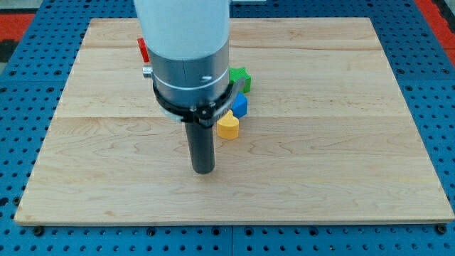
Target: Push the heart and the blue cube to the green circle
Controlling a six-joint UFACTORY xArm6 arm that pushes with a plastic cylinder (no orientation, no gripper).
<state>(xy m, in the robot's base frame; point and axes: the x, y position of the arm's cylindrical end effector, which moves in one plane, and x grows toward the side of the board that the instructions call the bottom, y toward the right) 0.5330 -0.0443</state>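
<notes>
My tip [203,171] rests on the board below and a little left of the block cluster. The yellow heart [228,126] lies just up and right of the rod, apart from the tip. A blue cube [240,105] shows partly above the heart. A green star-like block [241,77] shows at the cluster's top right. The arm's body hides the rest of the cluster, including the green circle, the other blue block and the yellow and red blocks.
A red block [142,48] peeks out at the view's upper left, mostly hidden by the arm. The wooden board [341,142] lies on a blue perforated table.
</notes>
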